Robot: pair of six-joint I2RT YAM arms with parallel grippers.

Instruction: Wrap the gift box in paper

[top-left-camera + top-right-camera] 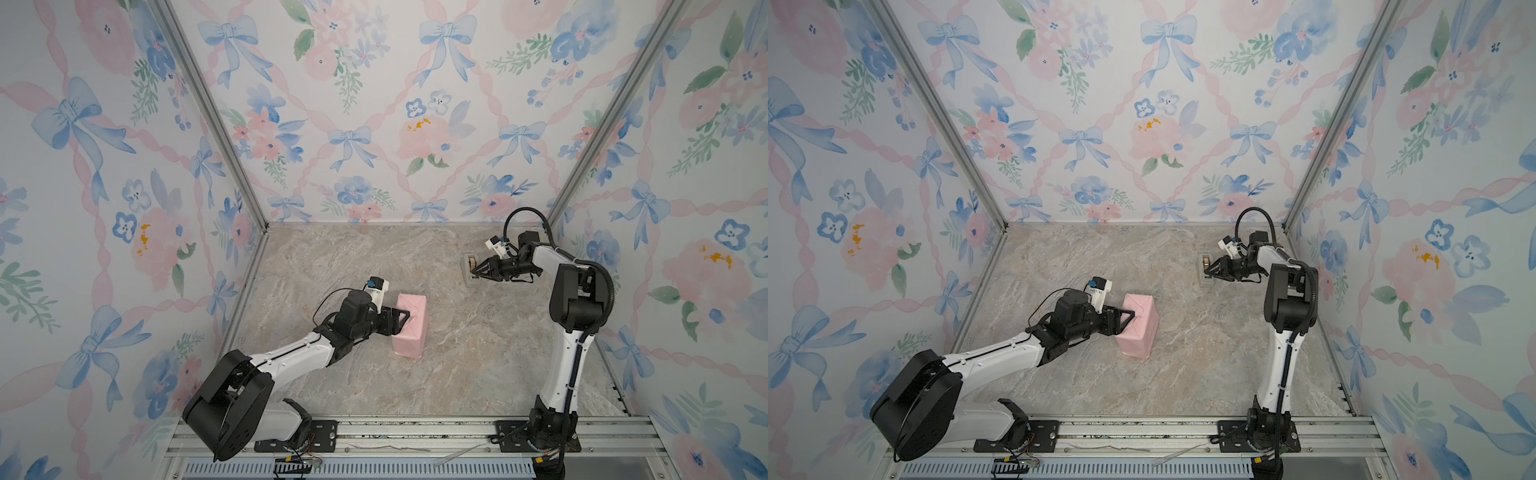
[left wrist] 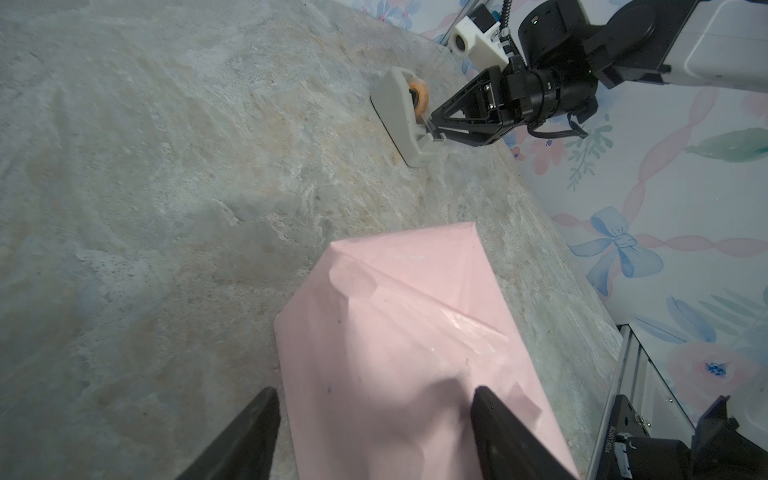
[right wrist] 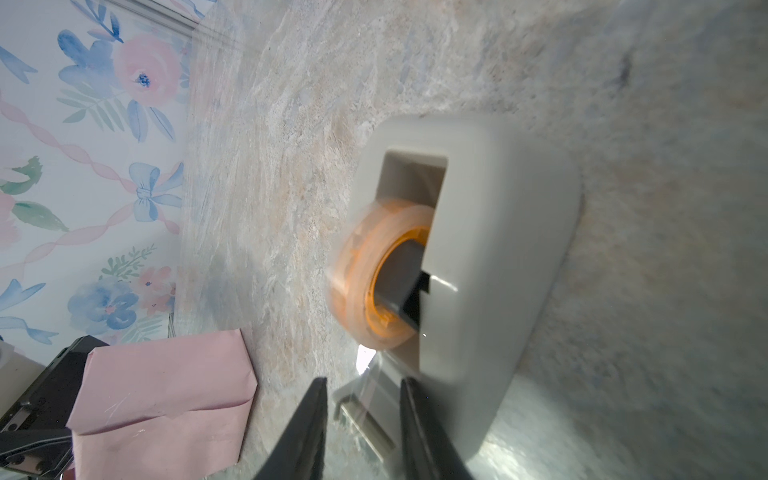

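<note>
Nearest my right wrist lens, the right gripper [image 3: 364, 380] has its black fingers [image 3: 309, 424] partly parted, straddling the loose end of clear tape [image 3: 372, 374] at the beige tape dispenser [image 3: 498, 249]. As far as I can see, nothing is pinched yet. To do this well I would close squarely on the tab, pull out along the strip, then snap down across the cutter so the dispenser doesn't drag. Well apart on the marble tabletop [image 1: 457, 365], the gift box sits hidden inside the pink paper [image 1: 409, 328]. The left gripper [image 1: 401, 319], fingers spread, rests against its folded end. I'd hold that flap down until tape arrives.
</note>
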